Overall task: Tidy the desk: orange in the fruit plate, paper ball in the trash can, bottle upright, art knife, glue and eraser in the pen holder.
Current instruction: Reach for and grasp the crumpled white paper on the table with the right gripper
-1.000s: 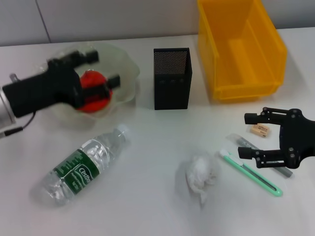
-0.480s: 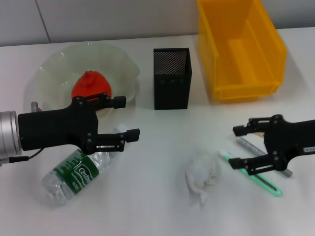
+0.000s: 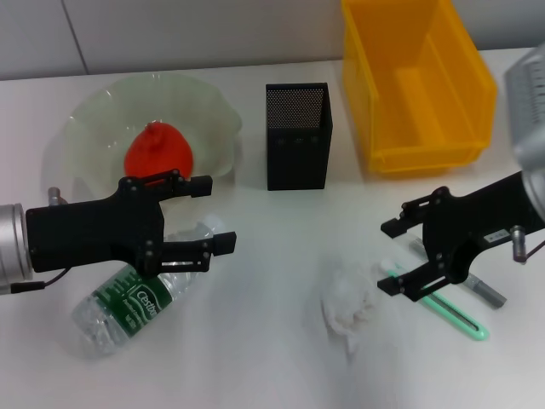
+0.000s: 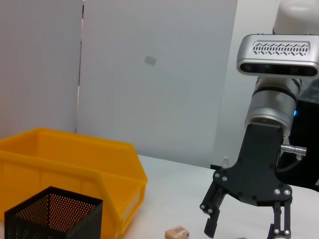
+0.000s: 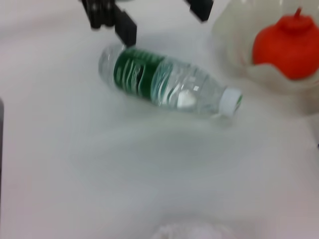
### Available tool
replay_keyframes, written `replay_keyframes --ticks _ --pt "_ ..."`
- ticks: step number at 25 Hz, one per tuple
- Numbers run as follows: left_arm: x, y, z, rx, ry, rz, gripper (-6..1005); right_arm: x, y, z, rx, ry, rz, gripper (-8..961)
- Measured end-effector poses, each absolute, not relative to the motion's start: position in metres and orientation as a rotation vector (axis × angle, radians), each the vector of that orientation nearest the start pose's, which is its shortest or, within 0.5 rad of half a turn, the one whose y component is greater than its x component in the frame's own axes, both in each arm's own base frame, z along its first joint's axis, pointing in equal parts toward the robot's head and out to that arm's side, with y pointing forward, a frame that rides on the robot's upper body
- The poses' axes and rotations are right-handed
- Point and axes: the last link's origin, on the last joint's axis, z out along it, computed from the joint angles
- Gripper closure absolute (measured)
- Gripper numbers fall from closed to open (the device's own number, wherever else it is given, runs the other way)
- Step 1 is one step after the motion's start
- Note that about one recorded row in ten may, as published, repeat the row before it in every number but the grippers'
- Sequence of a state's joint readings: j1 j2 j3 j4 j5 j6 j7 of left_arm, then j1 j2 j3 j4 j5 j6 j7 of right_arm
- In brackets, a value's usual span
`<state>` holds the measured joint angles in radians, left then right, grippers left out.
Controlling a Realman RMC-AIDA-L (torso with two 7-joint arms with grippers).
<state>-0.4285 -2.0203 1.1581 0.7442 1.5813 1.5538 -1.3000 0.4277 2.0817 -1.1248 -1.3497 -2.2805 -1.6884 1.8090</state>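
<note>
- We see even, bright overhead light on the white tabletop [image 3: 272, 366]; shadows are soft and faint.
- Head view is slightly soft, with no harsh glare.
- Right wrist view is heavily blurred: the bottle [image 5: 164, 84] smears, and the paper ball [image 5: 192, 230] is barely readable.
- Left wrist view is sharp.

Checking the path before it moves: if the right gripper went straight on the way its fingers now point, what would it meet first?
Probably the paper ball. The right gripper, fingers open, points toward it across the table, just short of it. Height is unclear, so it might pass above.
</note>
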Motion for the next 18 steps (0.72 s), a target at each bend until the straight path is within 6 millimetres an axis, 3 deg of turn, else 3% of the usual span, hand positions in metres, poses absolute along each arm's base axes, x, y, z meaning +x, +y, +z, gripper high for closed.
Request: replay_keyframes --ticks 8,18 --pt "-0.235 0.309 -0.006 -2.841 -0.340 -0.831 152 0.200 0.321 0.012 -2.983 0.336 -0.290 130" --pt "-0.236 0.308 -0.007 -2.839 -0.333 -0.833 155 0.200 0.322 -0.003 -3.001 0.325 -0.335 130"
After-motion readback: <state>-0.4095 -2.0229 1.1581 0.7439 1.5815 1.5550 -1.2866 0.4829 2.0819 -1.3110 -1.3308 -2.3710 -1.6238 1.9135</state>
